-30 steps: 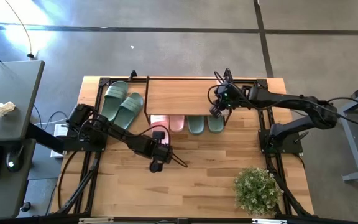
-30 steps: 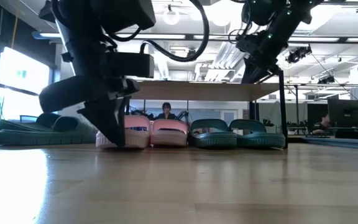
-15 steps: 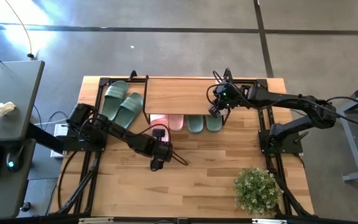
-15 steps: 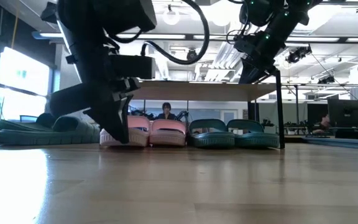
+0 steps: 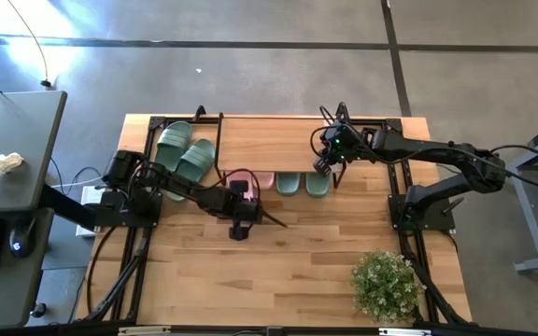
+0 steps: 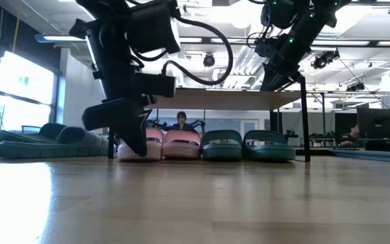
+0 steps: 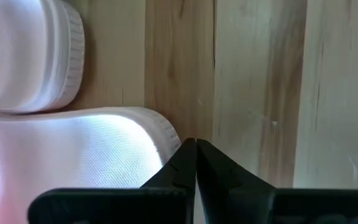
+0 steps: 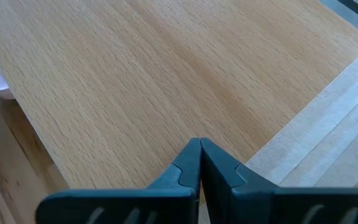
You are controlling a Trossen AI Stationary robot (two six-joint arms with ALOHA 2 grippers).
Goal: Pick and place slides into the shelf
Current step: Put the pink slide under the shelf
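four slides sit under the shelf (image 5: 274,140): pink pair (image 6: 162,144), green pair (image 6: 246,145). second green pair (image 5: 183,154) remains on the tabletop (image 5: 325,252) beside the shelf. left claw (image 5: 238,224) clenched, empty, against the pink slides. right claw (image 5: 323,166) clenched, empty, over the shelf corner. plant (image 5: 384,285) well clear.

Four slides (image 6: 202,144) fill the shelf's (image 5: 267,142) lower tier, seemingly wall to wall.
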